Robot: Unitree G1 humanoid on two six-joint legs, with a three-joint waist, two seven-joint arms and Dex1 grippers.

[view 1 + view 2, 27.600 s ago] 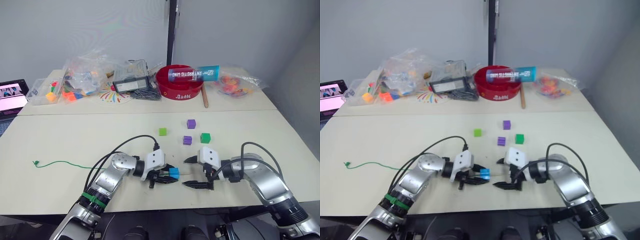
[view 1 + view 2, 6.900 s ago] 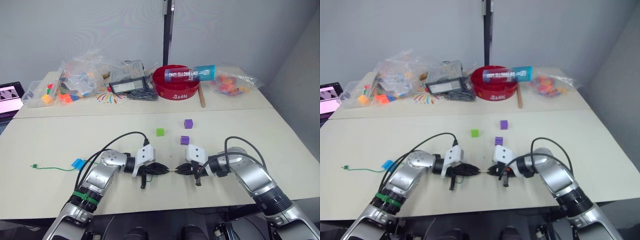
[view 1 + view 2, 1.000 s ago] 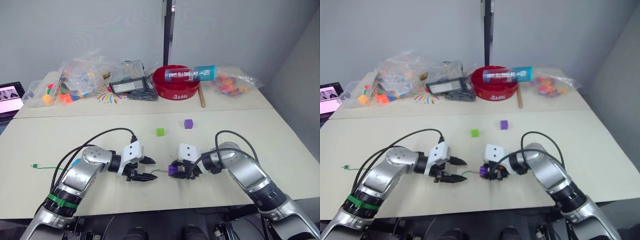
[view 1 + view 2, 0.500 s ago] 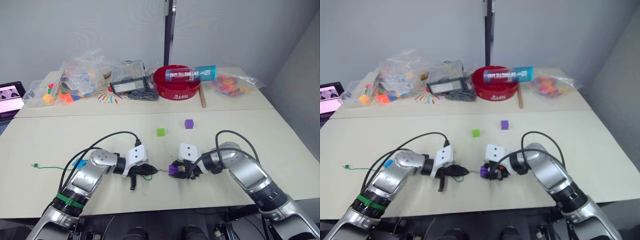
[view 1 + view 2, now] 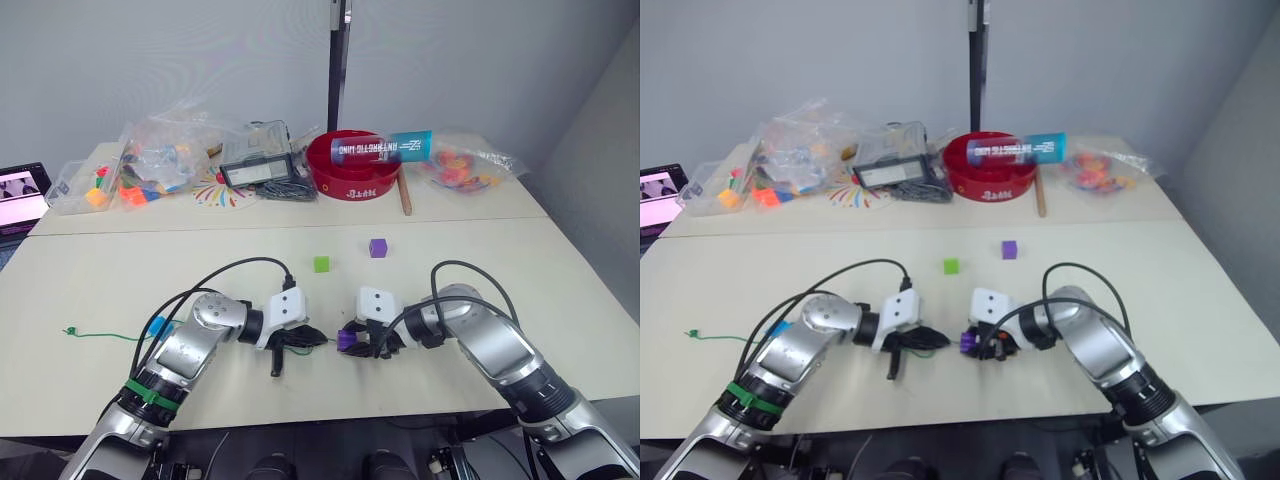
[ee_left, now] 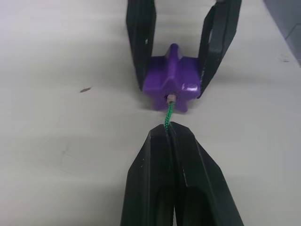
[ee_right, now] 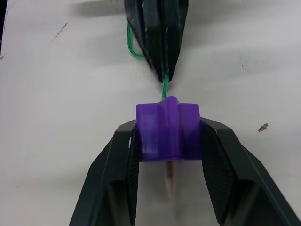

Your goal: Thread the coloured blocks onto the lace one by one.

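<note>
left eye view: left gripper (image 5: pixel 312 338) was pressed together on the lace (image 5: pixel 110 336), low on the table (image 5: pixel 560 270) near its front edge. right gripper (image 5: pixel 352 341) faced it, fingers clamped on a purple block (image 5: pixel 346 340). the two grippers were near each other, tip to tip, with a short gap between. the lace ran left across the table to a knot (image 5: pixel 70 331) near the left edge, with a blue block (image 5: pixel 158 326) on it beside the left arm. a light green block (image 5: pixel 321 264) and a second purple block (image 5: pixel 377 247) sat apart, farther back, with bare table around them. clutter, a red bowl (image 5: pixel 362 172) and bags, lay along the back edge, well apart from the grippers.

left wrist view: left fingers (image 6: pixel 155 188) were closed tight, pinching the green lace (image 6: pixel 168 115) just behind its pale tip (image 6: pixel 172 97). the tip sat in the hole of the purple block (image 6: pixel 171 84). the right gripper's two fingers (image 6: pixel 141 42) flanked the block, touching both sides. bare table all round.

right wrist view: right gripper (image 7: pixel 169 141) was spread only to the block's width, gripping the purple block (image 7: pixel 167 129) on both sides. the pale tip (image 7: pixel 170 181) stuck out of the near face of the block, between the fingers. the lace (image 7: pixel 164 88) entered the far face. the closed left gripper (image 7: pixel 162 70) was just beyond, not touching the block.
</note>
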